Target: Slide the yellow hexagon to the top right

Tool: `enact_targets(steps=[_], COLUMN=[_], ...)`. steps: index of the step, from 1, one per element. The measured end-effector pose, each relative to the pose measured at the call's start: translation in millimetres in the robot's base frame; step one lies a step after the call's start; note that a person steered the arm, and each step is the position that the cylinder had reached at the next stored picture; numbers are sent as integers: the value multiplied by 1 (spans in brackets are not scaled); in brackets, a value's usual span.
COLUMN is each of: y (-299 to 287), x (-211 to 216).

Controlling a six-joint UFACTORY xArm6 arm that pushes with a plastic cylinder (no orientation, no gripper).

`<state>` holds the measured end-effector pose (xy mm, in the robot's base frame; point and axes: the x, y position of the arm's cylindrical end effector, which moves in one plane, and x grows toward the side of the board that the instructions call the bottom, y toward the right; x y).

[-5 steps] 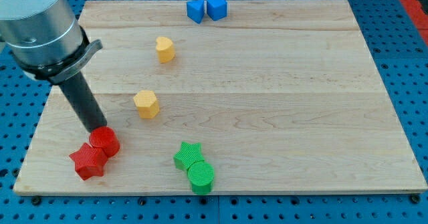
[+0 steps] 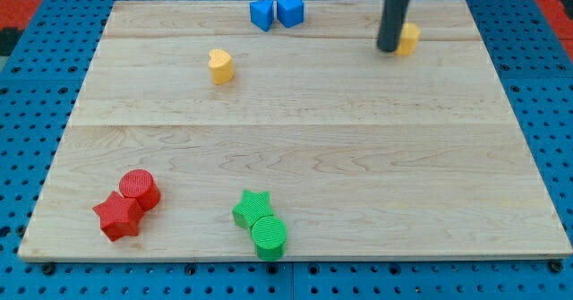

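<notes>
Yellow hexagon (image 2: 408,38) now top right, my tip (image 2: 389,47) touching

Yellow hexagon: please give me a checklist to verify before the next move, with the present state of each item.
1. Yellow hexagon is at the board's top right: ok.
2. My tip touches the hexagon's left side: cannot tell, since the rod covers that edge.
3. Hexagon lies fully on the wooden board, away from its right edge: ok.
4. The blue blocks stand apart from the hexagon, to its left: ok.
5. Yellow heart is undisturbed and far from my tip: ok.
6. Red and green pairs are out of the way: ok.
</notes>
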<state>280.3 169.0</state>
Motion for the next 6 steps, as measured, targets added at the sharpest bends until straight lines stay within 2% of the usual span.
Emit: enact_targets(steps=[1,2,3,4,5,6], y=[1,67,90,61,39,-9], x=[20,-9,-9,-26,-21,-22])
